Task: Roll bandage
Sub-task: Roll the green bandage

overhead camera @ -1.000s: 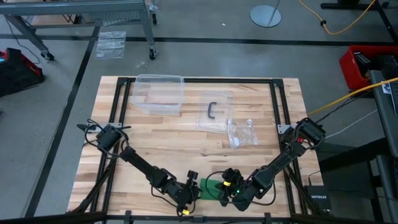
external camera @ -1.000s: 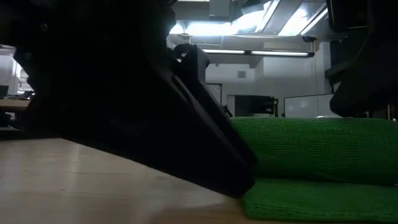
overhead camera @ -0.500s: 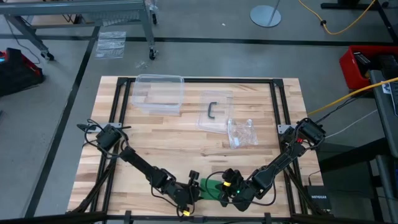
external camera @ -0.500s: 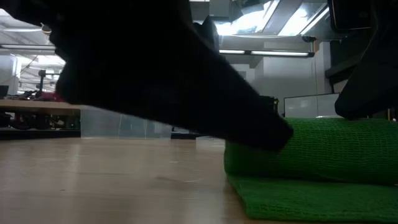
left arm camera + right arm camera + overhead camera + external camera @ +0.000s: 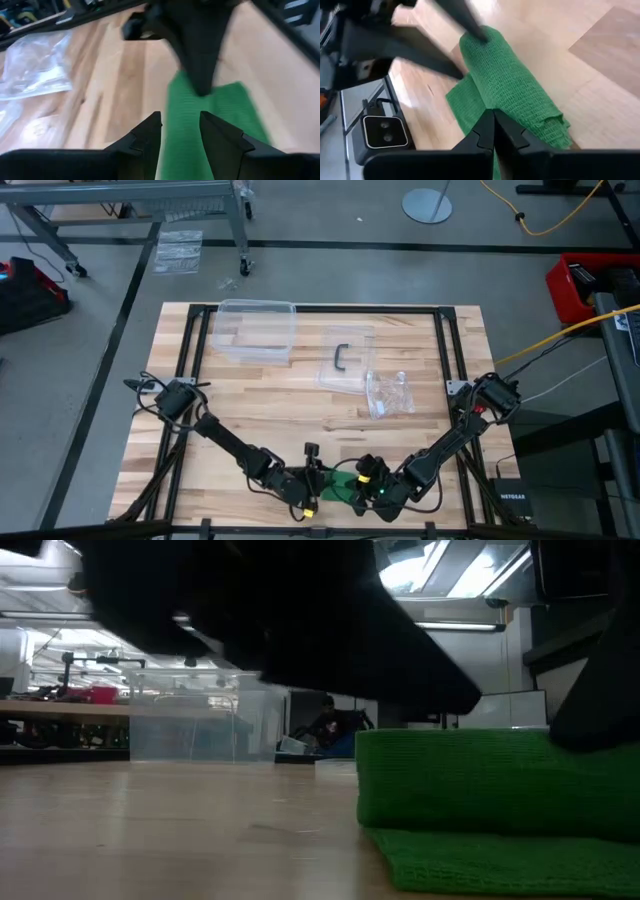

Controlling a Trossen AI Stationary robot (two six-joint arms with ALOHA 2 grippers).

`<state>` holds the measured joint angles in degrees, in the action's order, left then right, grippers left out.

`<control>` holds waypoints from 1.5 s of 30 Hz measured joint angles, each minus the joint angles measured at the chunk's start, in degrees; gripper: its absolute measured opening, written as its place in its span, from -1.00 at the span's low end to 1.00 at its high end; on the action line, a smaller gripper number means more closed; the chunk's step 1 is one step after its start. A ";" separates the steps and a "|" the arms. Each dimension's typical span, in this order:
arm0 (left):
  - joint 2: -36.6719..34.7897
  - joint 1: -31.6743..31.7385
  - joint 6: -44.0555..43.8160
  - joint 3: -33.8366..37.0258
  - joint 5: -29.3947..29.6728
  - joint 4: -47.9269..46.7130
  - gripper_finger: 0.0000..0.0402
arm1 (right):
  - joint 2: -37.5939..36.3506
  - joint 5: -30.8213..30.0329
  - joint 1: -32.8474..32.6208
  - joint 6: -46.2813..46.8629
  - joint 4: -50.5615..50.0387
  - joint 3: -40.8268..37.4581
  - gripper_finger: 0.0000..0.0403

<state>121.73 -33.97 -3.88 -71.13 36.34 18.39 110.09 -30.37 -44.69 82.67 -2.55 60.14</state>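
The bright green bandage point(image 5: 340, 478) lies near the table's near edge as a partly wound roll point(image 5: 490, 780). Its flat tail point(image 5: 500, 862) lies on the wood under and in front of the roll. My left gripper point(image 5: 180, 117) is open and has come in from the left. Its fingers are raised above the roll's left end point(image 5: 479, 36). My right gripper point(image 5: 493, 114) is shut and slants down from the right onto the roll. My left gripper is open at the roll's left end; I cannot tell whether a finger touches it. My right gripper rests its shut fingertips point(image 5: 201, 89) on the roll's upper side point(image 5: 506, 102), slanting down from the table's right. The roll lies on its own tail on the table.
A clear plastic box point(image 5: 255, 330) stands at the far left. A clear lid with a black handle point(image 5: 342, 358) and a clear plastic bag point(image 5: 388, 393) lie at the far middle. Black frame rails point(image 5: 190, 350) run along the table's sides. Bare wood lies between these and the bandage.
My left gripper has lifted and tipped up from table level beside the roll's left end to just above the roll's top. It has also shifted a little toward the table's right. Its gap looks unchanged. The roll and my right gripper have stayed in place.
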 joint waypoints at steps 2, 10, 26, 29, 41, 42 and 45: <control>0.00 0.83 -0.16 0.00 -1.08 -0.62 -0.36 | 0.02 0.02 0.00 0.00 0.07 0.00 -0.97; -0.13 2.25 -4.63 -0.13 -10.27 -2.84 -0.36 | 0.10 1.49 -0.02 -0.03 1.37 -0.02 -0.97; -0.13 -1.22 -6.16 -0.09 -13.58 -3.53 -0.36 | 0.10 -1.18 0.04 -0.70 3.00 -0.08 -0.97; -0.13 -1.34 -6.17 -0.09 -15.96 -2.49 -0.36 | 0.10 -2.44 0.07 -0.72 2.98 -0.07 -0.97; -0.11 -1.39 -7.84 -0.09 -21.11 -2.27 -0.36 | 0.08 -12.29 0.13 -2.22 2.85 -0.07 -0.97; -0.11 -1.36 -8.11 -0.09 -21.56 -2.27 -0.36 | 0.06 -13.02 0.13 -2.33 2.82 -0.07 -0.97; -0.08 -1.36 -8.19 -0.09 -22.07 -2.27 -0.36 | 0.04 -15.36 0.13 -3.71 2.75 -0.07 -0.97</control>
<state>121.65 -35.33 -12.07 -71.22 14.26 16.12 110.13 -45.73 -44.56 78.97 0.20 60.07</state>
